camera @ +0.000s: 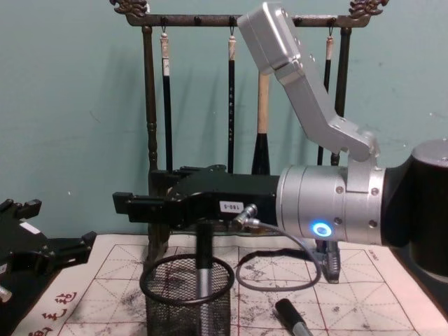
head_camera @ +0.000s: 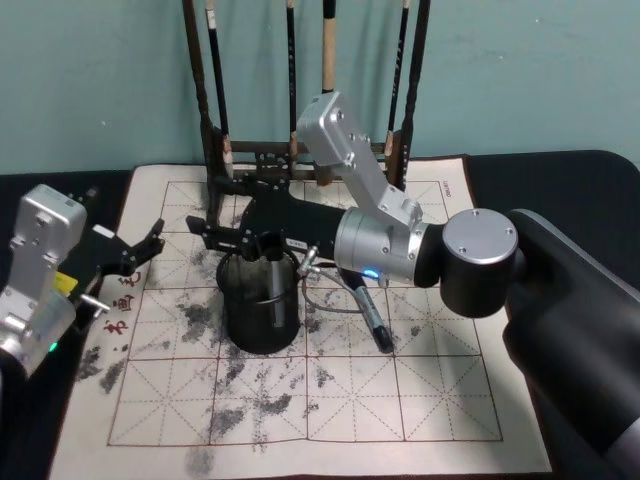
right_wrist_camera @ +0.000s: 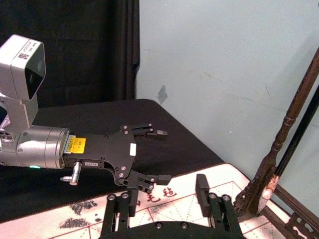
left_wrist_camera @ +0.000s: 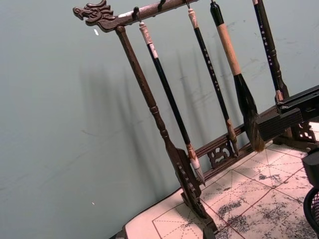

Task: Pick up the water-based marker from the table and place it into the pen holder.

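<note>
The black wire-mesh pen holder [head_camera: 258, 322] [camera: 183, 308] stands on the table's cream mat [head_camera: 420, 400], left of centre. A water-based marker [head_camera: 275, 283] [camera: 203, 274] with a black top and grey body stands upright inside it. My right gripper [head_camera: 210, 232] [right_wrist_camera: 167, 191] [camera: 129, 203] hangs level just above the holder, open, with nothing between its fingers. Its body is over the marker's top. A second, similar marker [head_camera: 375, 322] [camera: 290, 318] lies on the mat to the right of the holder. My left gripper [head_camera: 150, 245] [right_wrist_camera: 162, 155] [camera: 59, 224] waits open at the mat's left edge.
A tall dark wooden brush rack [head_camera: 300, 165] [left_wrist_camera: 149, 99] [camera: 231, 21] with several hanging brushes stands at the back of the mat, close behind my right arm. A grey cable [camera: 280, 280] loops down from the right wrist over the mat. The mat's front half is bare, ink-stained felt.
</note>
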